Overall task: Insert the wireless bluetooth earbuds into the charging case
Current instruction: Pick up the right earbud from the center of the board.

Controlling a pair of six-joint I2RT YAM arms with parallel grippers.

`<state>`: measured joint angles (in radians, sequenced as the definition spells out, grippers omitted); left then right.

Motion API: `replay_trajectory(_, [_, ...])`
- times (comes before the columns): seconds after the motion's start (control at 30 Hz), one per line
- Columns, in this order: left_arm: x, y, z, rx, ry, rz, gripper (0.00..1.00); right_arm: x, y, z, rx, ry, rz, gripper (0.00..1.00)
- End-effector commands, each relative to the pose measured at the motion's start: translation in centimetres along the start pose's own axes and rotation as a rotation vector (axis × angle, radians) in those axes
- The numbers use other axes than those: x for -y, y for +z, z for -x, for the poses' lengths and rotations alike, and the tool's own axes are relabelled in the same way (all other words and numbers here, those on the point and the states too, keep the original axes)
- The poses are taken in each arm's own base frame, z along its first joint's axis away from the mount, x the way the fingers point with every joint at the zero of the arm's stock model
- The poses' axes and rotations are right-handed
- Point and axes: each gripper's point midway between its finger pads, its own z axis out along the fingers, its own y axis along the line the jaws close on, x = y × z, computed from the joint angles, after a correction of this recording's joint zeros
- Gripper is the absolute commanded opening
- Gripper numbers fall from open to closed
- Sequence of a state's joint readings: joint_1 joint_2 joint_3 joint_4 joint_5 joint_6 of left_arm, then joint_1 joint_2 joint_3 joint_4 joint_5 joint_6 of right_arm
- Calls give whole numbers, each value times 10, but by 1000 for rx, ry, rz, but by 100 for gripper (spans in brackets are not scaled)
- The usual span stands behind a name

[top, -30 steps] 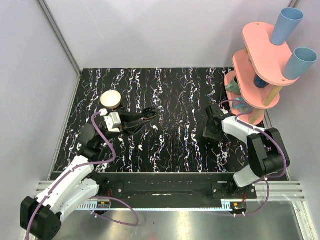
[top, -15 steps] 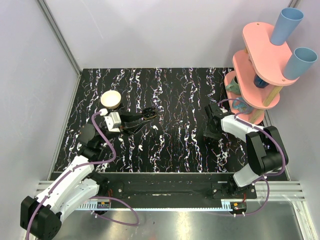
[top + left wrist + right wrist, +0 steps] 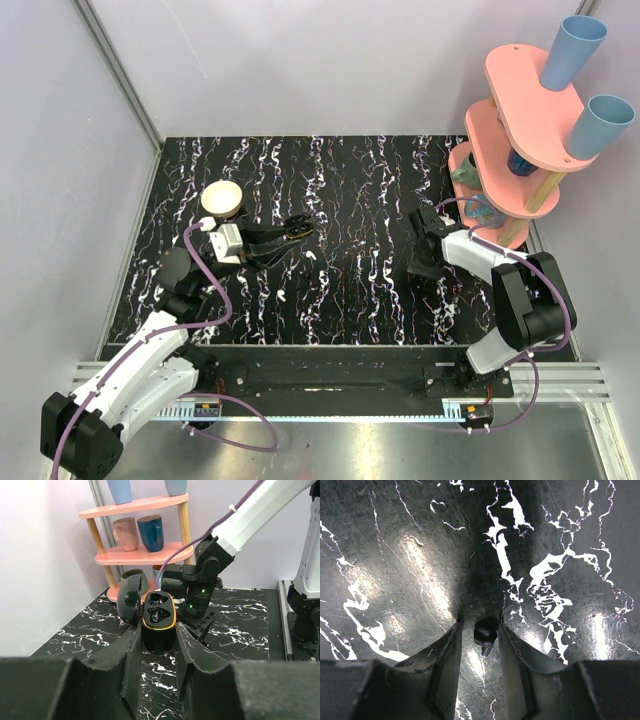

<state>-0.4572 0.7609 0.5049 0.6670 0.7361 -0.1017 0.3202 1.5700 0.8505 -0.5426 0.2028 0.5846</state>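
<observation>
Lilac walls (image 3: 300,60); black marbled tabletop (image 3: 360,170); pink tiered shelf (image 3: 525,100) far right.

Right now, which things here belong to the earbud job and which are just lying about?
Job: black charging case, open, held by the left gripper; black earbud on the table, straddled by the right gripper.
Lying about: cream round disc, pink shelf, blue cups, mugs.

Charging case (image 3: 159,630) looks glossy plastic, tabletop (image 3: 395,555) shiny.
</observation>
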Motion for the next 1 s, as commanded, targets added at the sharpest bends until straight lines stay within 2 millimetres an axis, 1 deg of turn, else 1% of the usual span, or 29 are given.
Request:
replay_trajectory(0.0, [-4,4,29,60,64,13,0,5,2,-7,0,-2,-25,40])
replay_trajectory(0.03, [-4,4,28,59,63,11,0,5,1,-7,2,-1,-24,37])
replay_trajectory(0.07, [-4,4,29,60,64,13,0,5,0,-7,2,-4,-23,37])
replay_trajectory(0.33, [-4,5,28,61,60,8,0,5,1,-10,-9,-11,-25,38])
replay_trajectory(0.37, [-3,5,29,61,58,6,0,5,1,-11,-10,-13,-23,39])
replay_trajectory(0.47, [-3,4,28,59,57,7,0,5,-1,-10,-7,-18,-22,40])
replay_trajectory(0.57, [-4,5,28,59,59,8,0,5,-2,-10,-3,-19,-21,40])
replay_trajectory(0.67, [-3,4,29,60,60,6,0,5,-1,-10,-6,-21,-23,37])
replay_trajectory(0.97, [-3,4,28,55,57,5,0,8,-1,-15,-16,-18,-36,38])
